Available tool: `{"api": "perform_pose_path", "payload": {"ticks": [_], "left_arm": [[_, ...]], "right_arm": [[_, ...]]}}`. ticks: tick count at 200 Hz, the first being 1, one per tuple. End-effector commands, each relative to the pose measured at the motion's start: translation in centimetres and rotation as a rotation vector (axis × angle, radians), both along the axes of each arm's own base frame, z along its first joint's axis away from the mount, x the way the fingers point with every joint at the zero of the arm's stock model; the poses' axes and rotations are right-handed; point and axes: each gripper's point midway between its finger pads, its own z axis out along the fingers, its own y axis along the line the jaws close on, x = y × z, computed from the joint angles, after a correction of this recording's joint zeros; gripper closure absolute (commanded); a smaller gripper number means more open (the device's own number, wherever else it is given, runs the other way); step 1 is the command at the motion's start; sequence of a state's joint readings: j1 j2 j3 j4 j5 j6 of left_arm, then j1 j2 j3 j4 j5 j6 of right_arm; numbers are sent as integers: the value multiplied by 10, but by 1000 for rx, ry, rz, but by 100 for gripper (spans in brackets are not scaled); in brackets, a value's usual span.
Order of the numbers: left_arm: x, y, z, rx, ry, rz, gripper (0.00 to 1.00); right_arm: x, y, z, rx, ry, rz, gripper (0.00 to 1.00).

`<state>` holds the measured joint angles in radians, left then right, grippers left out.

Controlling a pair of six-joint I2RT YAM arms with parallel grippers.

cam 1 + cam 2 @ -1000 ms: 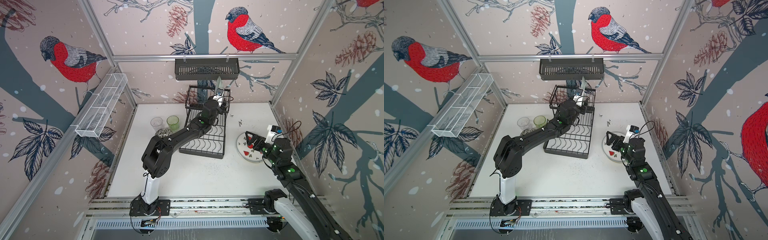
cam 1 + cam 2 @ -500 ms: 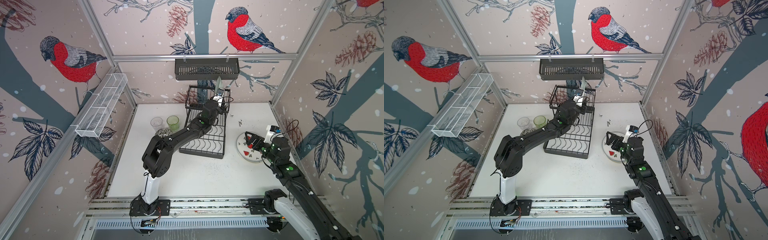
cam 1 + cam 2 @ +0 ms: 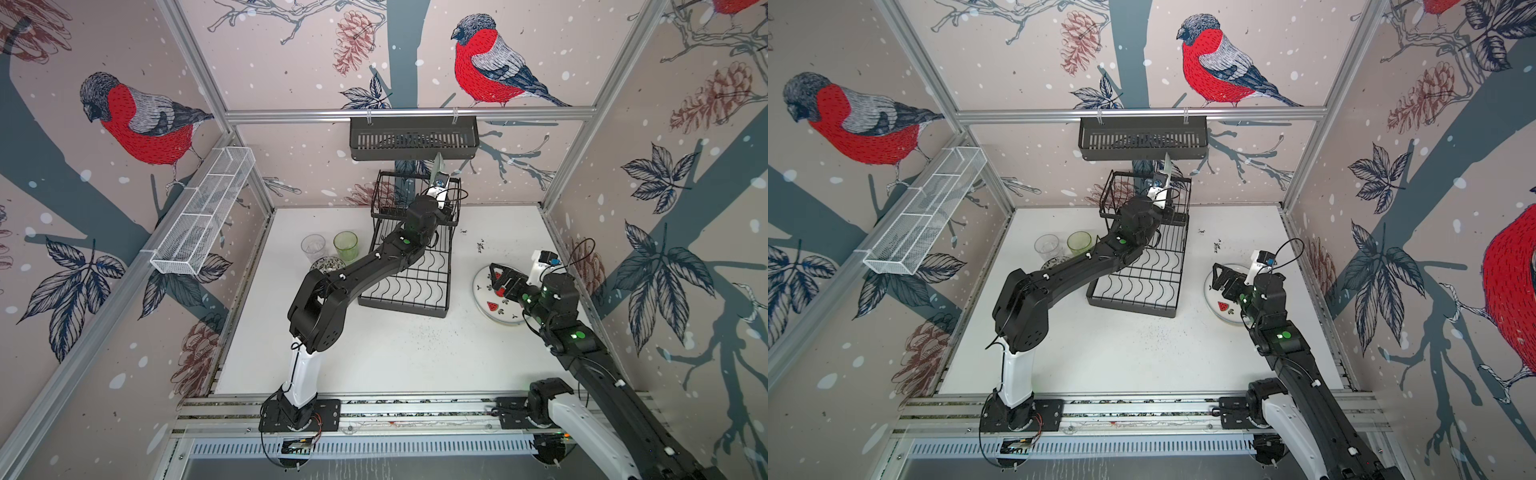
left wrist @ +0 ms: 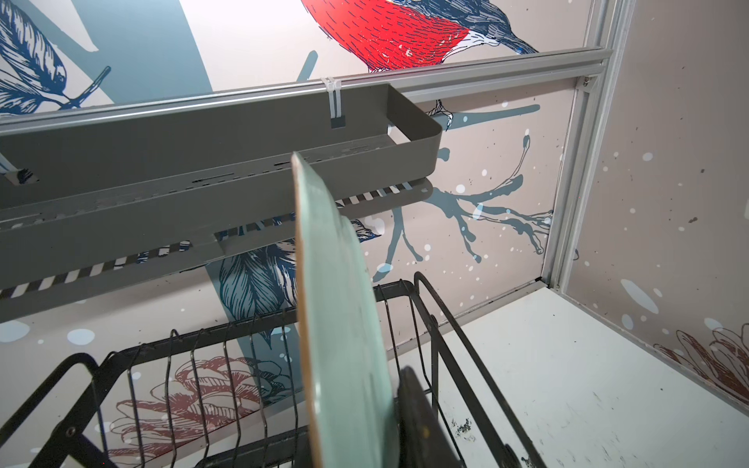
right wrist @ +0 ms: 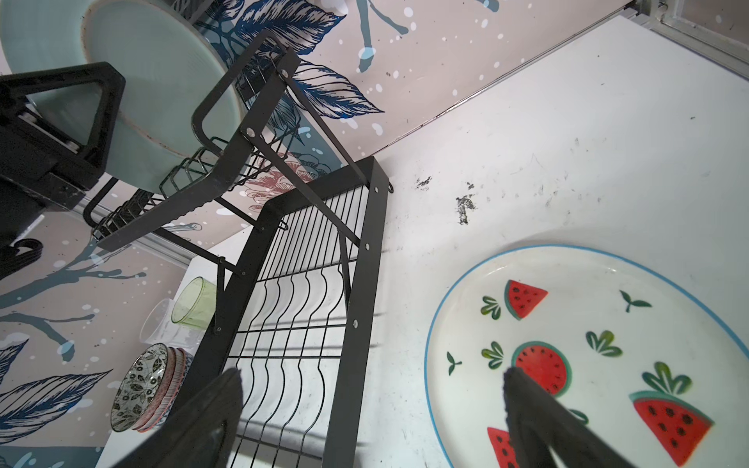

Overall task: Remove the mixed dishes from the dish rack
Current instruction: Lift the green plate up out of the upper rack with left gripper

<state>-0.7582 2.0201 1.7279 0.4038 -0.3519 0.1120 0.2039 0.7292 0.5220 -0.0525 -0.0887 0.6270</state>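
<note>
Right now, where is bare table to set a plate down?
Widest: table between rack front and near rail. Smaller: back right, between rack and wall, beyond watermelon plate. Crowded: tumblers and bowls left of rack.

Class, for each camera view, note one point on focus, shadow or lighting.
Left wrist view: the dark finger nearest the lens is blurred, the wall behind the green plate sharp. Right wrist view: near fingers blurred, watermelon plate crisp, rack casting faint shadows. Both top views: even light, all in focus.

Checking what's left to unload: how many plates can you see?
2: pale green plate upright in the dish rack, watermelon plate flat on the table right of it. Another could hide underneath.
</note>
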Motion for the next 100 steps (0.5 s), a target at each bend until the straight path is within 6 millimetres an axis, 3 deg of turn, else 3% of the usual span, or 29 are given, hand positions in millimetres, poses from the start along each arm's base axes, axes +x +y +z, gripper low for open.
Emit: {"api": "perform_pose_path", "payload": {"ticks": [1, 100], "left_arm": [[2, 3, 7, 10, -26, 18, 77], [5, 8, 18, 19, -70, 45, 88]], "right_arm": [[3, -2, 6, -9, -22, -12, 0], [4, -5, 3, -11, -11, -20, 0]]}}
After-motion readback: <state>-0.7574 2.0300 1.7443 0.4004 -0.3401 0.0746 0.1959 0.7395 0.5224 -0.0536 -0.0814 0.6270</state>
